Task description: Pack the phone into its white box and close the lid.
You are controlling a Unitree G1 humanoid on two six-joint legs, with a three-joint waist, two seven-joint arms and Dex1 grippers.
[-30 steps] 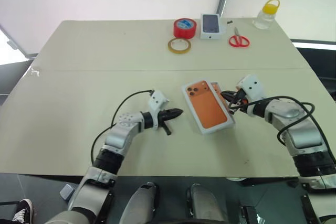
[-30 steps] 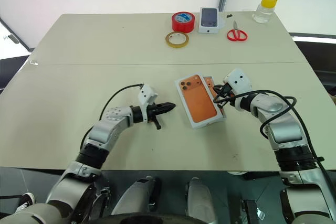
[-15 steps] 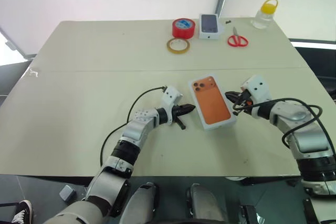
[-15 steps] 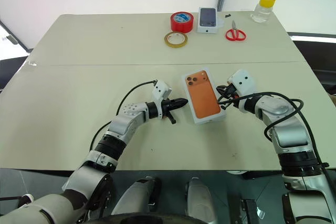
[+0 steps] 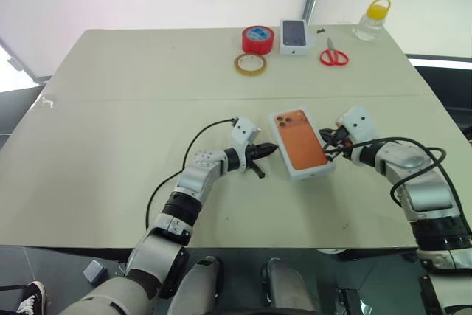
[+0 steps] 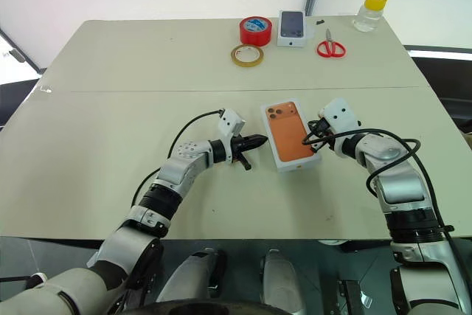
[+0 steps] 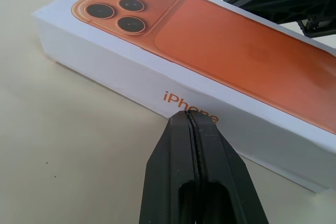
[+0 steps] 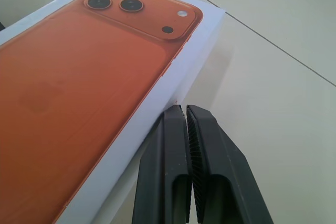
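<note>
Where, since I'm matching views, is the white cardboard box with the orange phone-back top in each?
Left eye: white box mid-table, between left gripper and right gripper.
Right eye: likewise.
Left wrist: just past shut fingertips.
Right wrist: beside shut fingertips.
Landmark: three-lens cluster.

Head views overhead (wrist views close)

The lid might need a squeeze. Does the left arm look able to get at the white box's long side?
Probably yes: the left tool, shut, points at the white box with only bare table between. The right tool is at the opposite side, out of its way.
</note>
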